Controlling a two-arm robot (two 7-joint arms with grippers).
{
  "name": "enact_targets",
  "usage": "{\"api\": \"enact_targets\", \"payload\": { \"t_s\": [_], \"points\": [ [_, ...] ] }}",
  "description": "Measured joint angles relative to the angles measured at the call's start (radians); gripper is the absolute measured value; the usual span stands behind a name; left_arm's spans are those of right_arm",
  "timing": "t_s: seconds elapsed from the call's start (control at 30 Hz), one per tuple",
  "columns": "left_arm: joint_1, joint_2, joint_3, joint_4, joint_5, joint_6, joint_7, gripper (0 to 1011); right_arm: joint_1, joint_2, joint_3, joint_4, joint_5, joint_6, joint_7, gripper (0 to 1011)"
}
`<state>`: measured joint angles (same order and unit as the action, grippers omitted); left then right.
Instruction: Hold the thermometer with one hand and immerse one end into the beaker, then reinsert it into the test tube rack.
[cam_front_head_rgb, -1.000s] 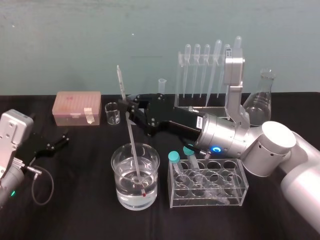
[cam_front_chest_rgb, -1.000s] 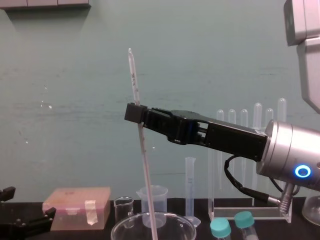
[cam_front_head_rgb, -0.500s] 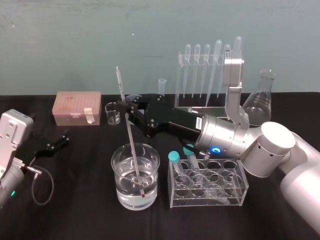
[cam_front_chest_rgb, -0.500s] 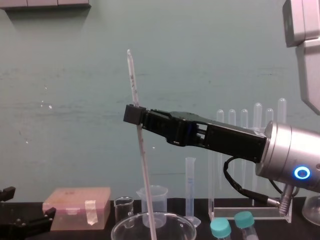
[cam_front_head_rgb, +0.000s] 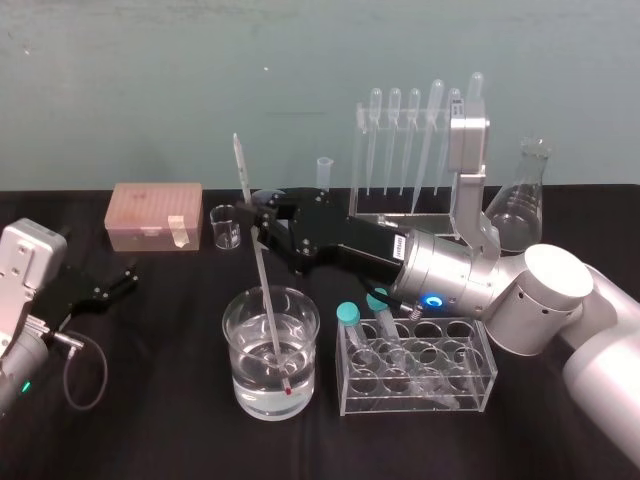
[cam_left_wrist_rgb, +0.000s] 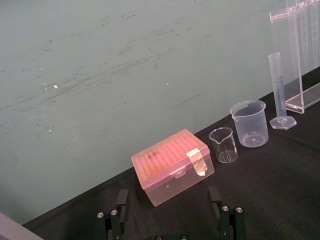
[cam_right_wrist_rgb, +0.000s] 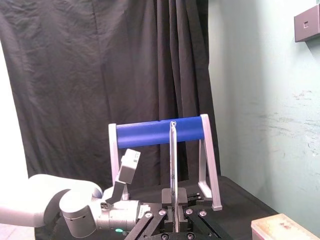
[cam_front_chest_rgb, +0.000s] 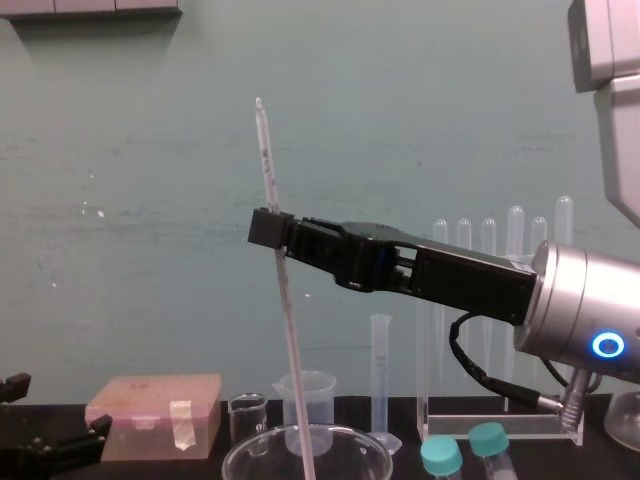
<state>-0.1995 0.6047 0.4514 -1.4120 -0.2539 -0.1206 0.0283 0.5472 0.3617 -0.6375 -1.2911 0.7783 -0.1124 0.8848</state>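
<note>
I record my right tool (cam_front_head_rgb: 260, 222) clamped shut on the tilted thermometer (cam_front_head_rgb: 263, 272), its red tip under water in the beaker (cam_front_head_rgb: 304, 350) near the desk's front edge, a capped-tube holder (cam_front_head_rgb: 417, 367) just beside, the test tube rack (cam_front_head_rgb: 385, 214) behind, and my left tool (cam_front_head_rgb: 108, 287) spread open at the left edge.

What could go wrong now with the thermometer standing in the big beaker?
1. The thermometer leans, pinched only by the fingers of the right gripper; it could slip or swing.
2. Its red tip looks close to the beaker bottom; pushing lower might crack glass.
3. Moving to the test tube rack, the long rod could hit the graduated cylinder or pipettes.
The left gripper lies parked.
</note>
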Motion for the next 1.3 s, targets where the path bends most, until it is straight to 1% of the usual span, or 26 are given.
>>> {"api": "enact_targets", "payload": {
  "t_s": [1.3],
  "points": [
    [0.000,0.000,0.000,0.000,0.000,0.000,0.000,1008,-0.003,0.000,-0.002,-0.002,0.004,0.002,-0.001,57]
  ]
}}
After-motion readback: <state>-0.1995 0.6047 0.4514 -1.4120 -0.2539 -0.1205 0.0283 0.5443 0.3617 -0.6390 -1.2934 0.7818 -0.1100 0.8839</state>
